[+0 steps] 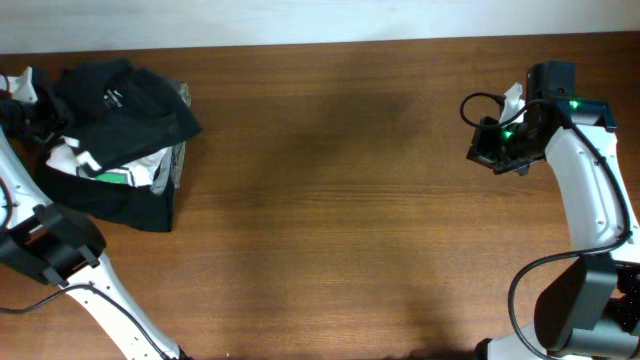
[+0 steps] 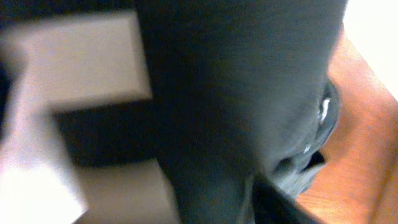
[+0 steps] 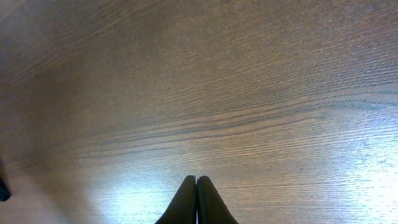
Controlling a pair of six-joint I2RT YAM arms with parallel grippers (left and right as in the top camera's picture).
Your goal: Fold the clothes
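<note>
Pressed close against the left wrist camera, the T-shirt (image 2: 236, 93) fills most of that view as a dark, blurred sheet of cloth. A strip of wooden table (image 2: 367, 130) shows past its edge. Blur and cloth hide the fingers, so I cannot tell how far apart they stand or whether they have hold of the fabric.

From overhead, the left claw (image 1: 38, 115) sits at the far left corner. The T-shirt is crumpled in a heap right against the claw, on its right side. Under the heap and a little nearer the arm bases lies a white tee (image 1: 112, 172) with green print, and that tee rests on a black folded garment (image 1: 140, 208).

The right claw (image 3: 196, 179) has its two fingers closed flat against each other with nothing between them. It hangs above bare wood grain. The T-shirt is well apart from it, far off to its left across the width of the table.
</note>
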